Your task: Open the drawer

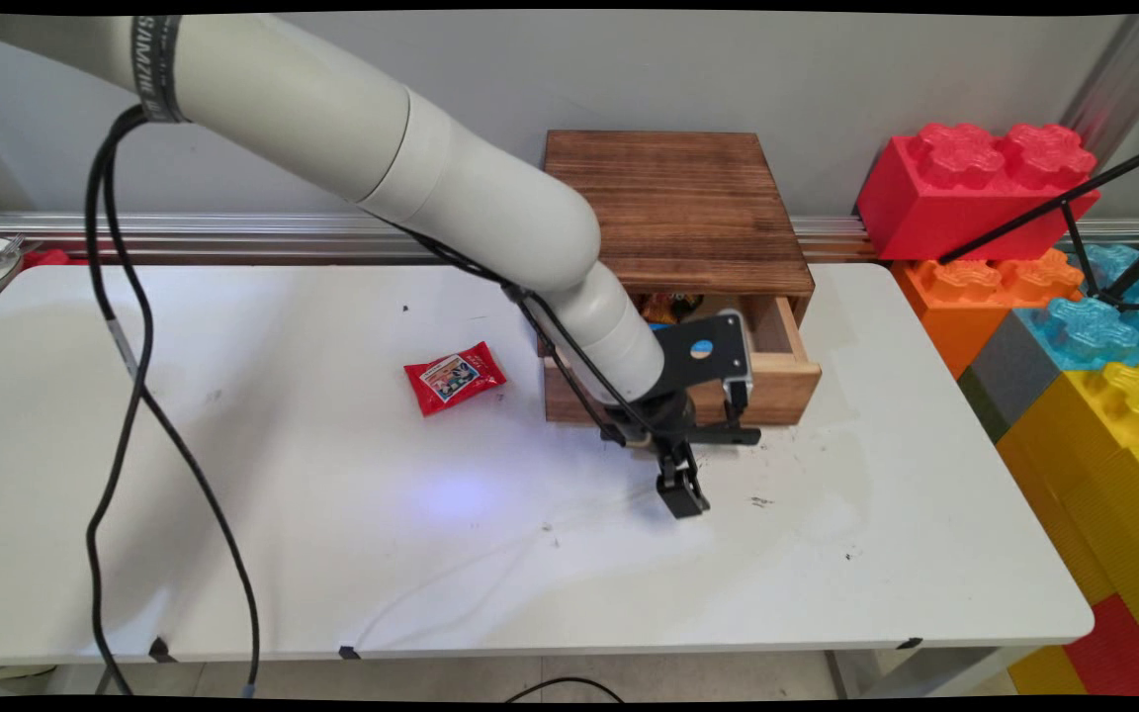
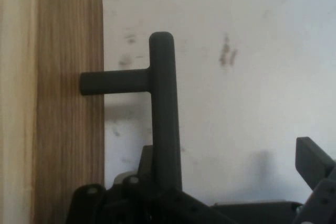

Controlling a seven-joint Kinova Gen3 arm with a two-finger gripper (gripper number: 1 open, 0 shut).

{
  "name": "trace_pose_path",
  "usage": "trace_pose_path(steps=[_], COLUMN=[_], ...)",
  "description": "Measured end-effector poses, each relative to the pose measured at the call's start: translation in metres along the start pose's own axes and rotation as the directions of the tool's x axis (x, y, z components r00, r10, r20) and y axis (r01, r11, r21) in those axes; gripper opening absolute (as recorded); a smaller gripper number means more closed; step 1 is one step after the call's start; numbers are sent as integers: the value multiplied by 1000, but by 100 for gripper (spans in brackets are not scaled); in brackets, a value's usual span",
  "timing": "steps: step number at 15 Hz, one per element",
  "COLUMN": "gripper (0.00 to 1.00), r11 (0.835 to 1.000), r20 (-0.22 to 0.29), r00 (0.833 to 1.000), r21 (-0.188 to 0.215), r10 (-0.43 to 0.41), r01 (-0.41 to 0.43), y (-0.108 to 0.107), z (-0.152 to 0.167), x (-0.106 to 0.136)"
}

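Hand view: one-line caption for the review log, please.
Open gripper beside the black T-shaped handle on the wooden drawer front, white table beyond.

One wooden drawer box [image 1: 678, 213], with one drawer [image 1: 777, 381] pulled out and one black handle [image 2: 163, 108] on its front. One red snack packet [image 1: 454, 377] on one white desk [image 1: 332, 554]. One black claw [image 1: 690, 489]. Giant building bricks at the right: two red [image 1: 975, 188], one orange [image 1: 985, 287], one yellow stack [image 1: 1113, 435]; blue ones [image 1: 1103, 316] uncountable.
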Motion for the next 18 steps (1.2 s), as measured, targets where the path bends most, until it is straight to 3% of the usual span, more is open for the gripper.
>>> trace_pose_path(steps=[18], gripper=[100], r11=[994], r20=[-20], r00=[997], r21=[-74], r10=[-77], r01=[76], y=[104], z=[-19], x=[10])
